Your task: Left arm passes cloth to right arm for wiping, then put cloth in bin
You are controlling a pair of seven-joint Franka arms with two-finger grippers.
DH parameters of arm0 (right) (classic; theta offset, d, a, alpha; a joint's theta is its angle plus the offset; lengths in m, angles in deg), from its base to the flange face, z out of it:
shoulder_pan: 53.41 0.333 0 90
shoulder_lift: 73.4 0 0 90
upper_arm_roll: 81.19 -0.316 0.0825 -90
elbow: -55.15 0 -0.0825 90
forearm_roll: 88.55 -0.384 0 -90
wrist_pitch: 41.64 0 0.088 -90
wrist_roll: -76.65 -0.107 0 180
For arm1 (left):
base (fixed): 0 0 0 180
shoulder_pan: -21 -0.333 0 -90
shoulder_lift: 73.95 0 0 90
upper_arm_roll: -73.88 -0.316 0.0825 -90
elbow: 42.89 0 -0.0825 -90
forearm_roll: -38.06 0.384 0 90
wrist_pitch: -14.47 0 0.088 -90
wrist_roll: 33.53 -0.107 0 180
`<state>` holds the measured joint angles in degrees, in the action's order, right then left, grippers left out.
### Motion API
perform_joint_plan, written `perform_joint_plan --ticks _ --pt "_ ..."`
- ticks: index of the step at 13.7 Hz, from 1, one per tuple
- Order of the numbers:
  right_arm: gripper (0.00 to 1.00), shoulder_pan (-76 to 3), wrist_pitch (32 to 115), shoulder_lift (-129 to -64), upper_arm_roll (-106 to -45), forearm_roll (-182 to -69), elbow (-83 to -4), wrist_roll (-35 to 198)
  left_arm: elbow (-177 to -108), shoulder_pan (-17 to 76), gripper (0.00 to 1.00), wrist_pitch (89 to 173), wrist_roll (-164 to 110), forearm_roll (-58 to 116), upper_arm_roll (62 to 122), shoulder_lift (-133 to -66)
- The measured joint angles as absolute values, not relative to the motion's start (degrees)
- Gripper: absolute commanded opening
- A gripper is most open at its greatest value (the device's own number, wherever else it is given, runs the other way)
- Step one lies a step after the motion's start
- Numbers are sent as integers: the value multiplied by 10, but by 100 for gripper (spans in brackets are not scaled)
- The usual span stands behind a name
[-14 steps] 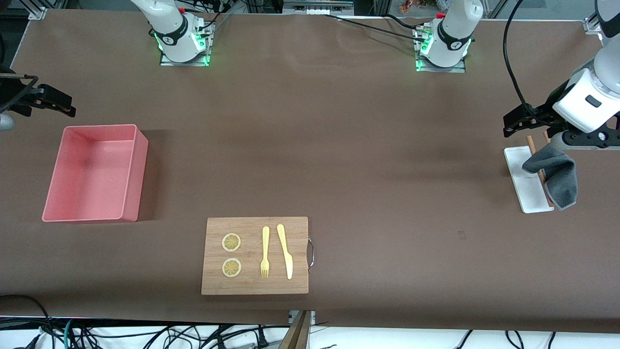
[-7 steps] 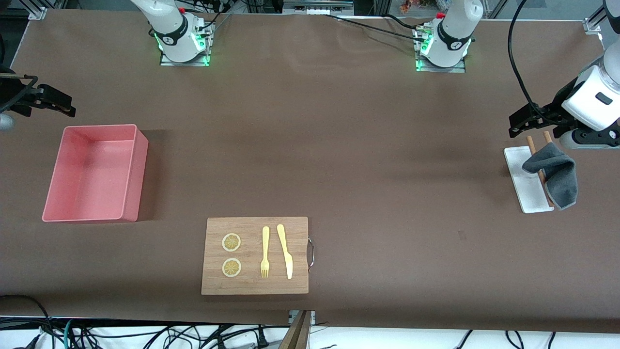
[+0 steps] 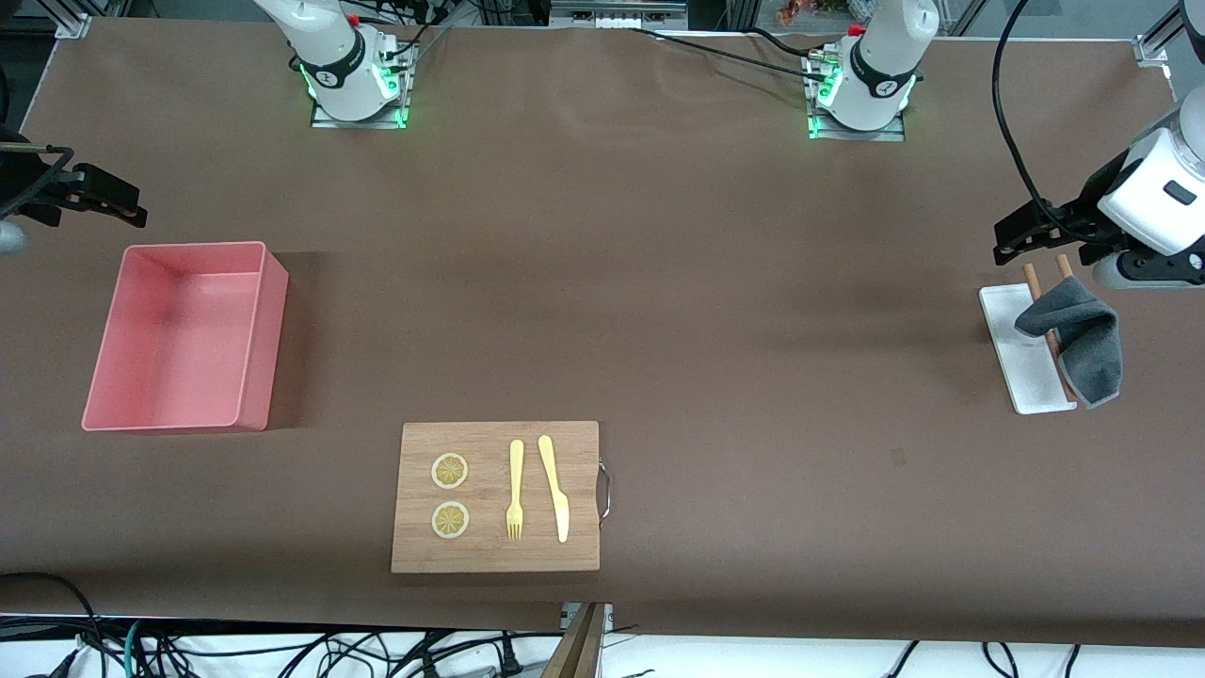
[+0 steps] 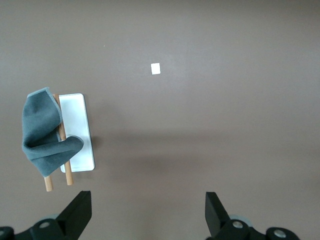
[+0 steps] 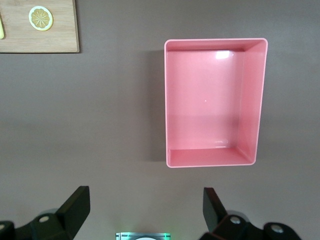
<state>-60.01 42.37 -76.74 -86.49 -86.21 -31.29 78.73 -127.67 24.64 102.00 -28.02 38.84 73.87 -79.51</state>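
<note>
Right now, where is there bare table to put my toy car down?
The widest bare stretch lies between the bin and the white tray, farther from the front camera than the wooden board. The bin itself holds nothing. It is crowded at the tray, where the cloth drapes over wooden sticks and the open left pincer hovers.

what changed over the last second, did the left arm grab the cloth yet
No grab yet. The left hand has drawn up and back toward the left arm's end of the table, off the cloth, and is open and empty. The cloth has not moved: it is draped over the wooden sticks beside the white tray. The right hand, the bin and the wooden board stayed put.
</note>
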Motion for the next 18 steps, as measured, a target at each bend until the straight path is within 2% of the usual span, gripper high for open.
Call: perform_joint_plan --ticks 12,18 --pt "100 -600 424 -767 -865 -862 -313 787 -1282 220 100 1002 -293 389 738 -803" --pt "100 -600 424 -767 -864 -862 -313 787 -1318 129 100 1005 -331 389 736 -863"
